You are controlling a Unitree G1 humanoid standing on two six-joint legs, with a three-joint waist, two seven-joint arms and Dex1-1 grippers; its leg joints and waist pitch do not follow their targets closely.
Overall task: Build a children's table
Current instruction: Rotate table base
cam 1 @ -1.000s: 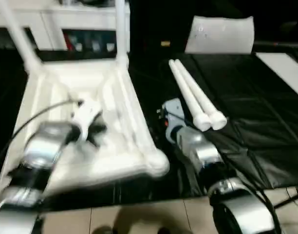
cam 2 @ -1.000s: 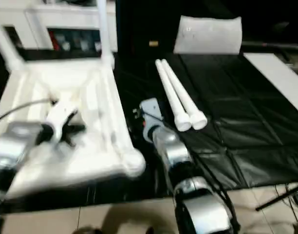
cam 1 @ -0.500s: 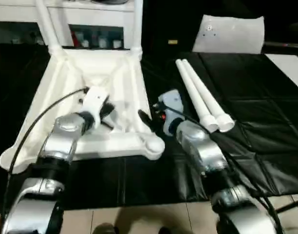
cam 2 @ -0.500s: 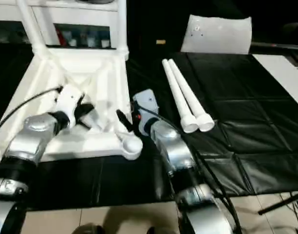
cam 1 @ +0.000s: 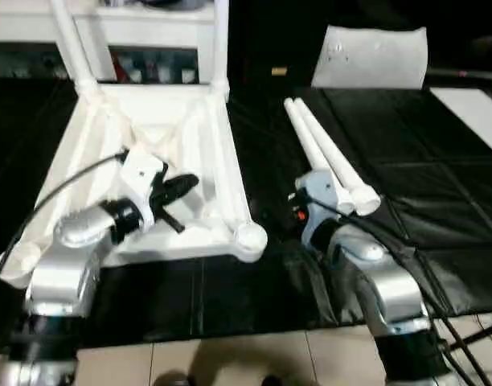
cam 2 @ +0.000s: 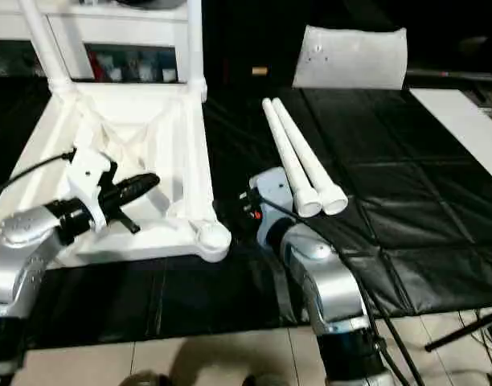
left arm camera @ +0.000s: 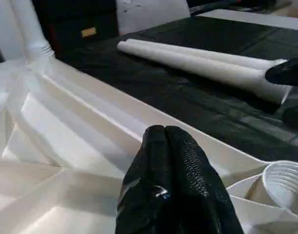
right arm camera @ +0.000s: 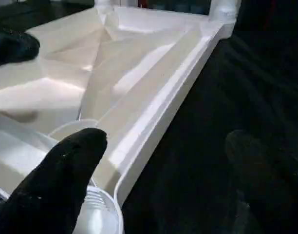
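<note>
Left eye view first, reading from the left: upturned tabletop (cam 1: 149,137) lying underside up on the black-covered surface (cam 1: 439,209), two legs (cam 1: 220,40) already standing in its far corner sockets, near right socket (cam 1: 250,236) open and waiting. Probably light, stiff moulded plastic; smooth and a bit slippery, so best taken by the rim or a rib rather than the flat panels. Left pincer (cam 1: 180,186) hovering over the ribbed underside near the right rim, fingers pressed together in the left wrist view, holding nothing.

Further right, two loose legs (cam 1: 326,157) lying side by side on the surface, wide ends toward the robot. Likely light, hollow and rigid, round and prone to rolling; safest hold probably across the shaft near the thicker end, squarely, to stop slipping. Right pincer (right arm camera: 154,180) low beside the tabletop's near right corner, fingers spread wide apart, empty, one finger (right arm camera: 66,165) just above the socket.

Beyond, a flat white bag (cam 1: 371,56) at the far edge.
</note>
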